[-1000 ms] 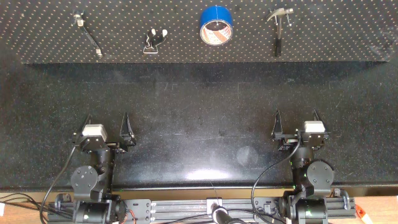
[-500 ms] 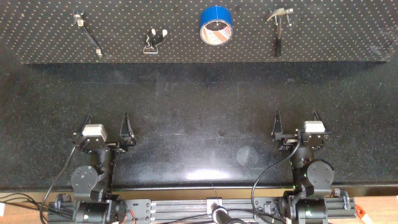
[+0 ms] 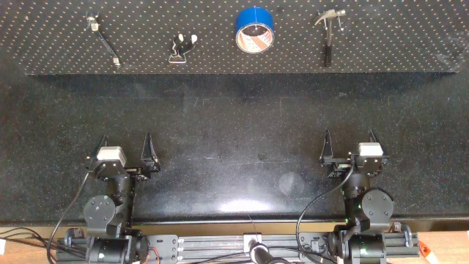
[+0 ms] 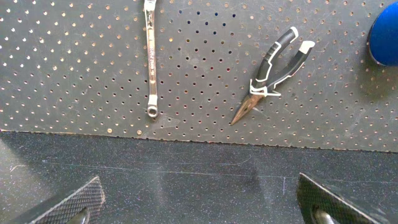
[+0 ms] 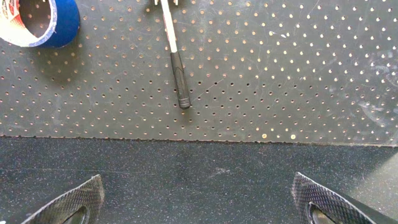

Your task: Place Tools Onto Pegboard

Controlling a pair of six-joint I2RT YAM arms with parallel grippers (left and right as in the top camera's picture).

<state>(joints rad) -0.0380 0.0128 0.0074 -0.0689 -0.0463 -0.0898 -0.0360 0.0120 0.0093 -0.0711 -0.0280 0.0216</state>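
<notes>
Both of my arms sit low near their bases, well back from the pegboard (image 3: 410, 37). My left tool (image 3: 126, 143) and my right tool (image 3: 349, 139) are each spread wide with nothing between the fingers. The four things are all up on the board, none on the black table (image 3: 234, 125). From my left they are the wrench (image 4: 150, 59), the pliers (image 4: 270, 74), the blue tape roll (image 3: 255, 29) and the hammer (image 5: 177, 62). I judge the hanging done, so the step in hand is a check. Doing it well means keeping both tools open and clear of the board, and looking at each piece for a sure seat before calling it finished. If one needs a nudge, I should come in along its long axis and not across it, so I don't knock it off its peg. The wrench hangs almost straight, long axis up and down the board, ring end toward the table. The hammer has its head on top and its dark grip pointing down at the table. The pliers lean, handles up toward the tape roll and nose aimed down toward the wrench side. I can't quite make out what they hang from, perhaps a peg at the joint, so I'd watch them most. The tape roll has no long axis and its open face looks out from the board.
</notes>
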